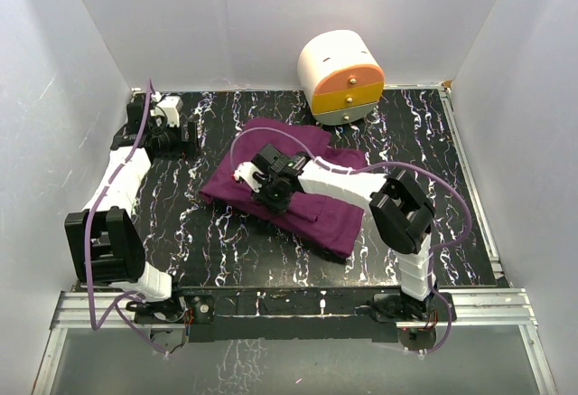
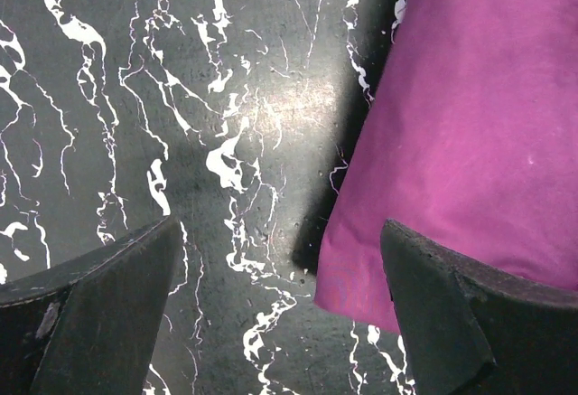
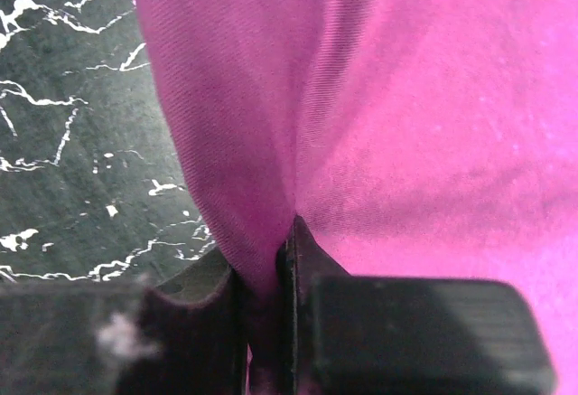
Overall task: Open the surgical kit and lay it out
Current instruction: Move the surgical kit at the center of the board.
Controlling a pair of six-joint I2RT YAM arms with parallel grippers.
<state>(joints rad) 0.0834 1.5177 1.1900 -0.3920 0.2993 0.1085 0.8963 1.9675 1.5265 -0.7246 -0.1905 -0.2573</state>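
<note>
The surgical kit shows as a folded bundle of purple cloth in the middle of the black marbled table. My right gripper is over the bundle's left part. In the right wrist view it is shut on a pinched-up fold of the cloth. My left gripper sits at the back left of the table, apart from the bundle. Seen from the left wrist, it stands open well above the table, with a corner of the cloth by its right finger. What the cloth wraps is hidden.
A rounded white-and-orange drawer cabinet stands at the back, just behind the bundle. White walls close in the left, back and right sides. A metal rail runs along the near edge by the arm bases.
</note>
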